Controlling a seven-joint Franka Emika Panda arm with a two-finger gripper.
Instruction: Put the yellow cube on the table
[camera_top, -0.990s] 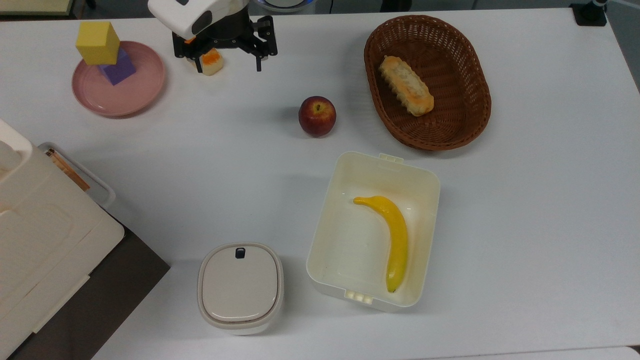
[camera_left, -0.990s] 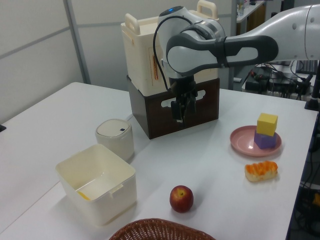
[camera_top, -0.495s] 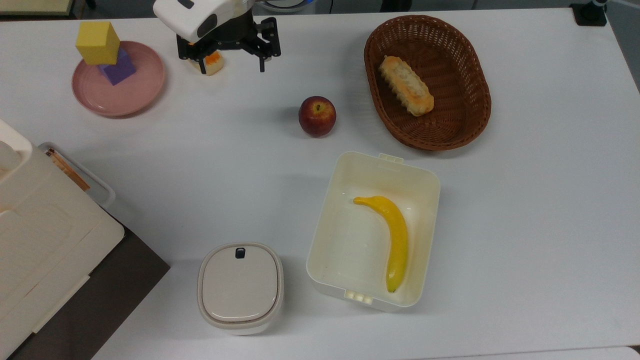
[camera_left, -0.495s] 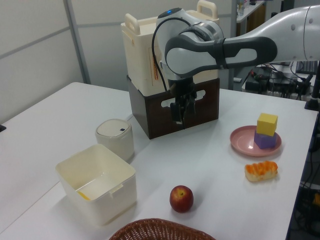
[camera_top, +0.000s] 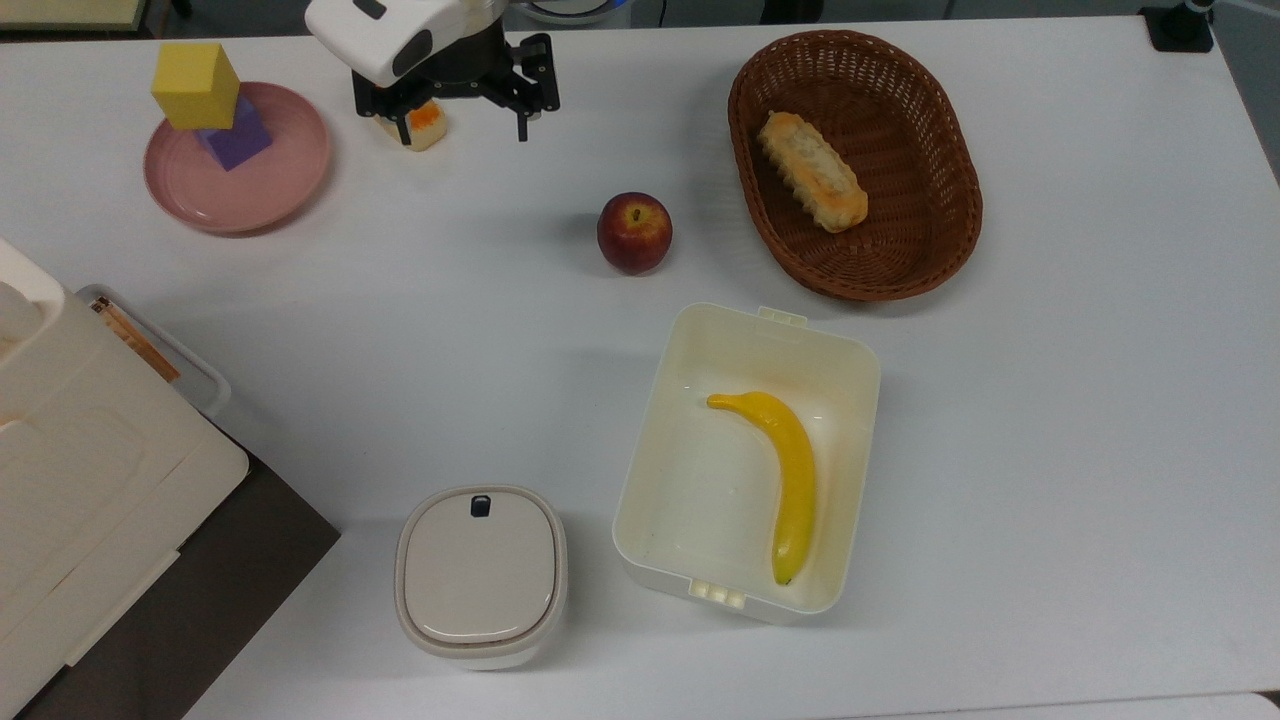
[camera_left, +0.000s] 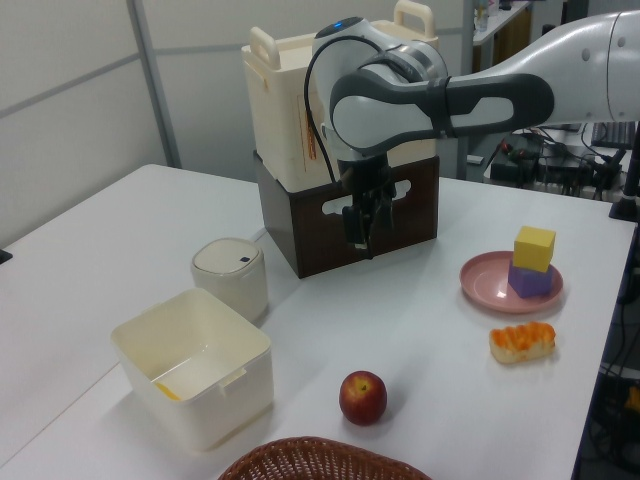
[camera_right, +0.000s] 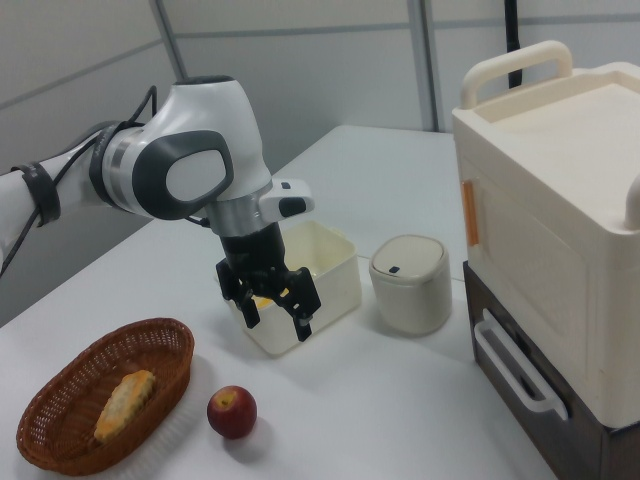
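The matte yellow foam cube sat atop a small purple cube on a round pink plate; fingers were spread, empty; approach should descend squarely, avoiding toppling the stack, then lower onto the white surface.

The table carries a pink plate, apple, basket (wicker), tub and lidded container.
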